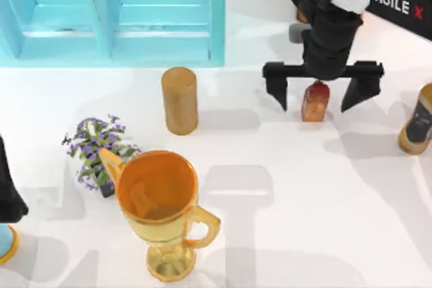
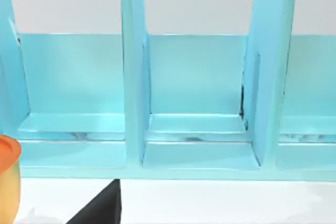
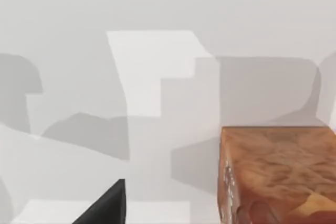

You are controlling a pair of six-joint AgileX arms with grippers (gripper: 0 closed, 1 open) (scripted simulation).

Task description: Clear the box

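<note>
Toward two o'clock on the table, the right gripper (image 1: 322, 89) hangs with fingers spread wide, straddling the upright orange-brown box (image 1: 315, 102) without touching it, while the left arm (image 1: 8, 190) sits parked at nine o'clock.

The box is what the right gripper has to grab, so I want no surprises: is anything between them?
Nothing visible is. The right gripper hangs open directly over the box, one finger on each side, with bare table around it.
</note>
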